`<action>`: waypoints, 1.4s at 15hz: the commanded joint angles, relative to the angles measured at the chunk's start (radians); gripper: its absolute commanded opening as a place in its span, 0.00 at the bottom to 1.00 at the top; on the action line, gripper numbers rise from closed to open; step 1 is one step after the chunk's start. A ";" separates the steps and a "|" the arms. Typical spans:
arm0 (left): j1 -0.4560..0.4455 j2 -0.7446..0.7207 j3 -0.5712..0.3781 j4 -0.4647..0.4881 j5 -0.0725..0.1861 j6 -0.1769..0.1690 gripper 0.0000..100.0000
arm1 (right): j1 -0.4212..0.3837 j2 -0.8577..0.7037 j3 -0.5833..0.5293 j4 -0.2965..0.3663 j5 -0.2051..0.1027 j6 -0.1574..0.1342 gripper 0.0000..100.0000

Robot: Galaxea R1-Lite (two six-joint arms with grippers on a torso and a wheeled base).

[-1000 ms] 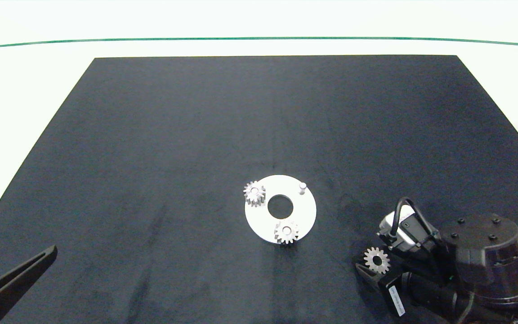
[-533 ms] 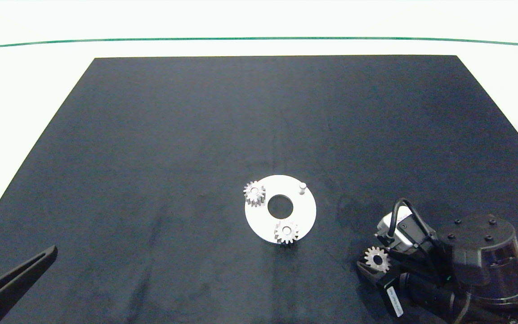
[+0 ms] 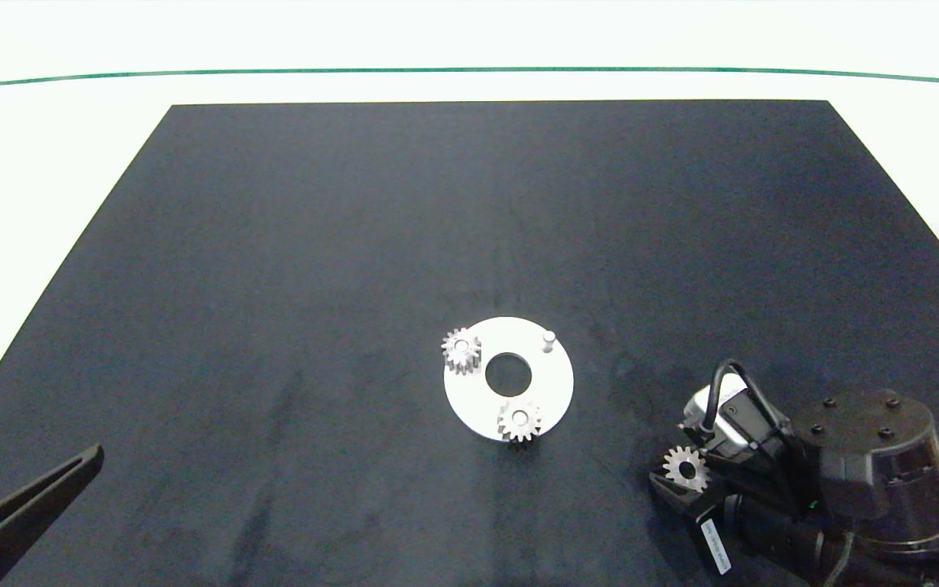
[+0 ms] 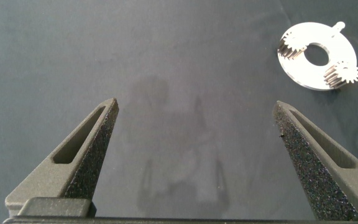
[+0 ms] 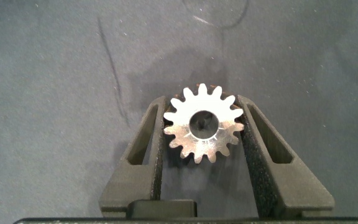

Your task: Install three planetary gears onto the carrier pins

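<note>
Item: third gear (image 5: 204, 123), clamped flat by its teeth between my right gripper (image 5: 202, 127) fingers, well apart from the white disc (image 3: 555, 387). Two gears (image 3: 461, 350) (image 3: 518, 420) already seated; one pin (image 3: 548, 339) bare. Left gripper (image 4: 194, 134): idle, fingers wide apart, disc far ahead of them. Risk I note: toothed edges offer poor purchase, so the gear may tilt or slip, jamming on the pin or nudging the disc.

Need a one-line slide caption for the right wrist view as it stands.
Right gripper shut on the third planetary gear, held flat between its fingers above the dark mat.
</note>
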 commanded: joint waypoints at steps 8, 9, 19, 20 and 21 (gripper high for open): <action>0.000 -0.010 0.003 0.024 0.002 0.000 1.00 | -0.052 -0.129 -0.269 0.294 0.015 -0.037 0.28; -0.001 -0.017 0.003 0.029 0.002 0.000 1.00 | -0.066 -0.122 -0.336 0.343 0.023 -0.037 0.28; -0.001 -0.049 0.000 0.043 0.002 0.002 1.00 | -0.055 0.131 -0.669 0.463 0.024 -0.014 0.28; -0.001 -0.050 0.000 0.043 0.002 0.002 1.00 | -0.046 0.158 -0.693 0.463 0.026 -0.012 0.28; -0.001 -0.049 0.000 0.043 0.002 0.000 1.00 | -0.037 0.175 -0.703 0.466 0.030 -0.011 0.28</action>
